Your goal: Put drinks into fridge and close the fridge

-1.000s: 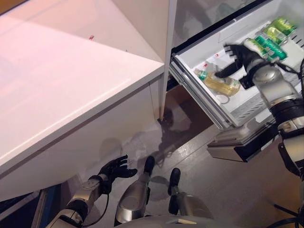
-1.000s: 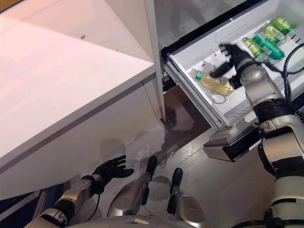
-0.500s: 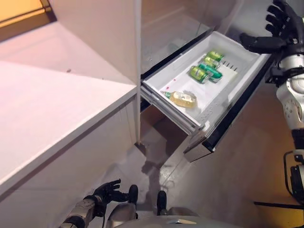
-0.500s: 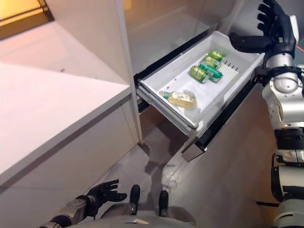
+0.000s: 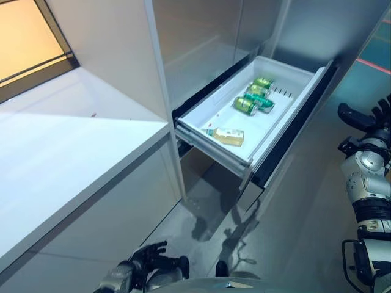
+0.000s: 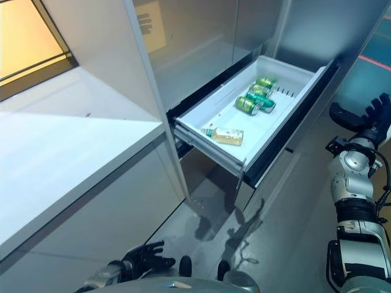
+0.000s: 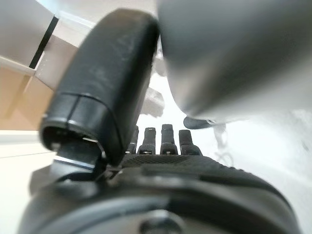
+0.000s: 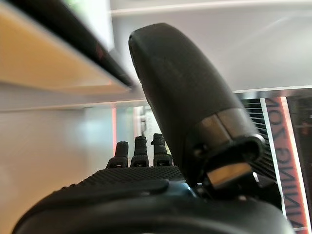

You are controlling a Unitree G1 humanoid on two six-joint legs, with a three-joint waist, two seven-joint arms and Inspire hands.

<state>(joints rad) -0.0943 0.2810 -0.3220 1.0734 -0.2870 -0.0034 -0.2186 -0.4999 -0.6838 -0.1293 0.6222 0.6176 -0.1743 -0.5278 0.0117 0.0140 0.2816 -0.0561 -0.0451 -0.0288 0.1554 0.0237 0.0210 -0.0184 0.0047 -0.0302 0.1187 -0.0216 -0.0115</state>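
Your drawer stood pulled out, holding the bottle and cans. Your right robot hand, fingers spread and empty, hung just beyond its front panel, the nearer one to push it shut. Your left robot hand hung low, relaxed and spread.

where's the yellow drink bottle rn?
In both eye views, the clear bottle of yellow drink lies on its side in the open white fridge drawer, nearer its front than the green cans.
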